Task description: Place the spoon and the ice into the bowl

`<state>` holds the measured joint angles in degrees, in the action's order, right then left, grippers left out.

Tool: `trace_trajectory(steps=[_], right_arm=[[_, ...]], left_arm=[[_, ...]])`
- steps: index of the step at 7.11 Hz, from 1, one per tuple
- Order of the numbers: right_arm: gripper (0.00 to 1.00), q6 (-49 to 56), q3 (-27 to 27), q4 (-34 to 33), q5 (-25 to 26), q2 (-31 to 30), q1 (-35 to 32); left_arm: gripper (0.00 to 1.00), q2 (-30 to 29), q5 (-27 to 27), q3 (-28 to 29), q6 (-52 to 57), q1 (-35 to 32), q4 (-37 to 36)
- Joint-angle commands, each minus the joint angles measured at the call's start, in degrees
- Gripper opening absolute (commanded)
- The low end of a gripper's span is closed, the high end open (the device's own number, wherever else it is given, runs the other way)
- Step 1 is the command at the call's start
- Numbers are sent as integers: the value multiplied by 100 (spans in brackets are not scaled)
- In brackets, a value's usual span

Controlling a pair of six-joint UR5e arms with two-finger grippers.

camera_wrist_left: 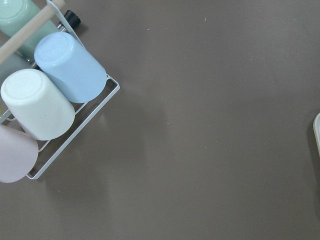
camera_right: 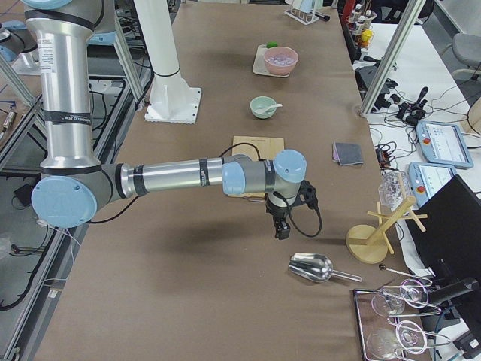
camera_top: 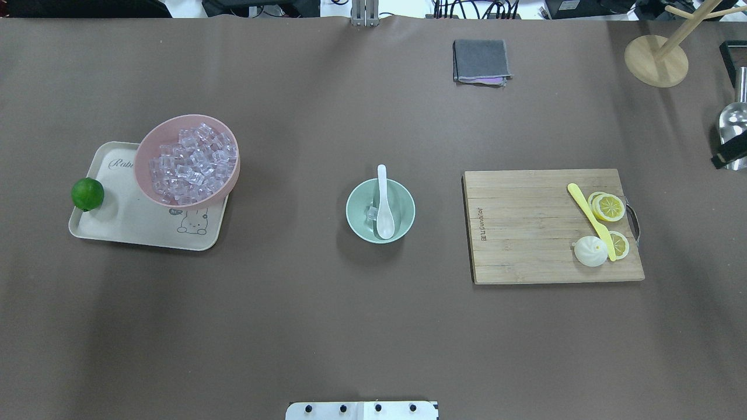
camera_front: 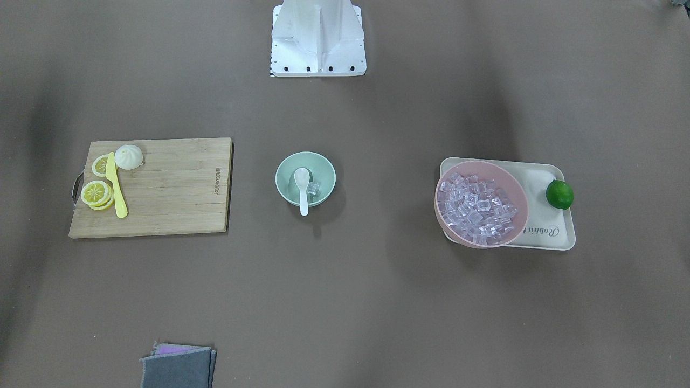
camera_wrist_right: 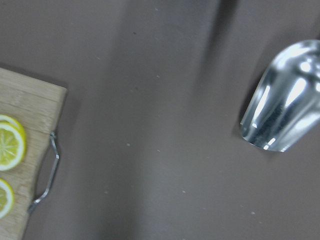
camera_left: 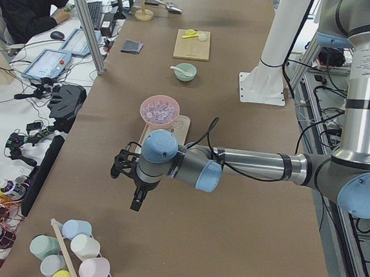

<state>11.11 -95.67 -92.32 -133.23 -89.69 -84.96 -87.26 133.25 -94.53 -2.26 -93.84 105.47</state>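
The bowl [camera_front: 323,170] sits mid-table [camera_front: 377,296], in front of the robot's base. The spoon [camera_front: 303,186] lies in it: scoop down inside, handle leaning over the rim on the side away from the robot. One cube of ice [camera_front: 313,187] rests in the bowl just beside the scoop, on the robot's left of it.

To the robot's left a pink bowl [camera_top: 146,151] heaped with like cubes stands on a tray [camera_front: 544,226], with a lime [camera_front: 559,194] at the tray's outer end. To the right, a board [camera_front: 172,188] carries a knife [camera_front: 116,186], lemon slices [camera_front: 96,193] and a bun [camera_front: 129,156]. A folded cloth [camera_front: 178,366] lies at the operators' side.

The left gripper [camera_left: 136,202] hangs fingers-down near a rack of cups [camera_wrist_left: 35,105], well apart from the bowl. The right gripper [camera_right: 282,226] hangs past the board, near a metal scoop [camera_right: 312,267]. Both show in side views only — each is spread wide and grips nothing
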Motion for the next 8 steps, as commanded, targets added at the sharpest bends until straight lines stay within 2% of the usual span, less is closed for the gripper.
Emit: trace_trajectory(steps=[1, 2, 4, 5, 8], right_arm=[[100, 234, 171, -564, 51, -4, -512], [100, 181, 180, -751, 34, -48, -513], [100, -2, 171, -761, -1, -110, -521], [100, -125, 162, -753, -2, -110, -521], [100, -135, 154, -752, -2, -110, -521]], left_arm=[[98, -212, -89, -179, -274, 41, -570], [98, -204, -89, -188, -284, 59, -571], [98, -203, -89, -189, -449, 146, -571], [98, -186, -98, -197, -843, 408, -528], [98, -133, -63, -189, -873, 454, -527]])
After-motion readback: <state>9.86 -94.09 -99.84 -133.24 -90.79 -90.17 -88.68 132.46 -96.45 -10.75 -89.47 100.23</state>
